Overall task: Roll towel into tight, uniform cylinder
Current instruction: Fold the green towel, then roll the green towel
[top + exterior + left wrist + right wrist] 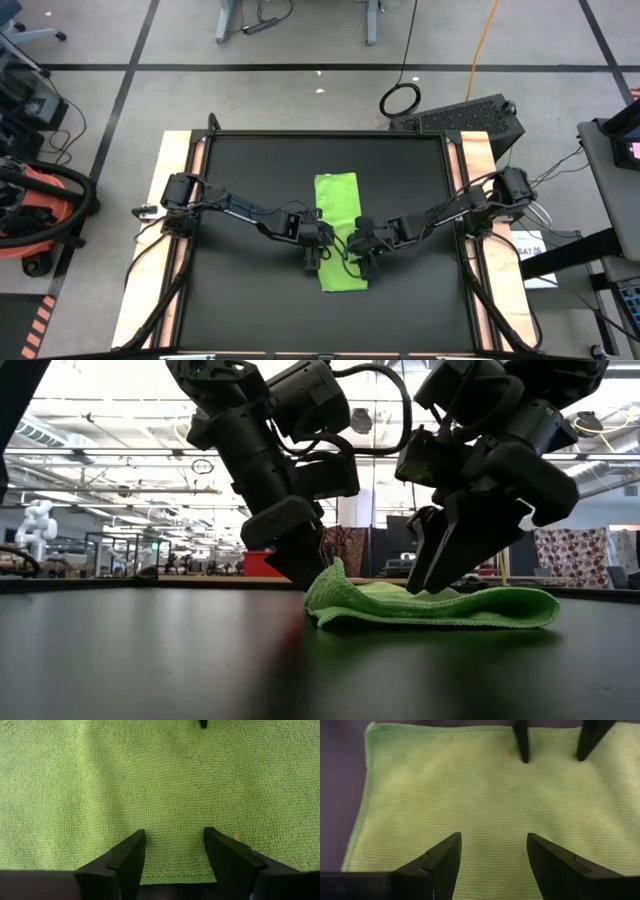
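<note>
My left gripper (313, 252) and right gripper (364, 258), both spread, rest on opposite edges of the plain, unlabelled towel (338, 205) on the black mat (240, 310).

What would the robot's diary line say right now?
towel: flat strip, unrolled | left hand: open, at towel's near left edge | right hand: open, at near right edge

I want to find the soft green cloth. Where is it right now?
The lime-green soft towel lies flat as a long strip in the middle of the black table mat, in the high view, with the left gripper and right gripper at its near end.
</note>
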`<state>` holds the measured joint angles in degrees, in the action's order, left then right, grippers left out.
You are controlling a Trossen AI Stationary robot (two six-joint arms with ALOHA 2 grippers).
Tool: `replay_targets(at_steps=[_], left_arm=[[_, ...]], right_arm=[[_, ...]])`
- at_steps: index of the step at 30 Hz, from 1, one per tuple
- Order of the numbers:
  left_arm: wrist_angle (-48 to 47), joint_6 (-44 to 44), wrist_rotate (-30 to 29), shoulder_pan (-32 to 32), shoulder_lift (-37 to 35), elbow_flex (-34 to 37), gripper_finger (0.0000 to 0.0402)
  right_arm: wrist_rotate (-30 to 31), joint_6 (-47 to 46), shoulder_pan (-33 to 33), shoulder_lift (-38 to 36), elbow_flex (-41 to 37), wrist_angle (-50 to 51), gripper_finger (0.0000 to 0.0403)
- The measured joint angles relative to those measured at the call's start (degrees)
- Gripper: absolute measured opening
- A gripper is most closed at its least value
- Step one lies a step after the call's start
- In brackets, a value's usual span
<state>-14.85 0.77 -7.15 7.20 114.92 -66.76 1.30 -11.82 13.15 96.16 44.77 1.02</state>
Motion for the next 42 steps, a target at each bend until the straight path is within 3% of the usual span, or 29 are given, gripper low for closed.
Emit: replay_targets(at_steps=[13, 20, 29, 35, 42], left_arm=[[-3.57, -1.73, -1.12, 0.20, -4.15, 0.36, 0.0212], [-3.37, -2.44, -2.12, 3.47, -9.51, 0.37, 0.0212], [-1.31, -6.12, -4.77, 12.35, -10.87, 0.21, 0.0212], [-0.72, -10.54, -12.15, 19.52, -8.89, 0.20, 0.0212], [1.00, -11.62, -16.07, 23.32, -4.72, 0.13, 0.0212]], right_arm=[[0.31, -2.49, 3.83, 0.00, 0.46, -2.67, 0.0216], [2.70, 0.35, 9.67, 0.00, 1.03, -3.32, 0.0216], [14.27, 5.88, 19.28, 0.00, 1.03, -3.45, 0.0216], [24.43, 11.09, 23.98, 0.58, 1.03, -5.61, 0.0216], [27.66, 14.17, 25.18, 6.79, 1.72, -9.60, 0.0216]])
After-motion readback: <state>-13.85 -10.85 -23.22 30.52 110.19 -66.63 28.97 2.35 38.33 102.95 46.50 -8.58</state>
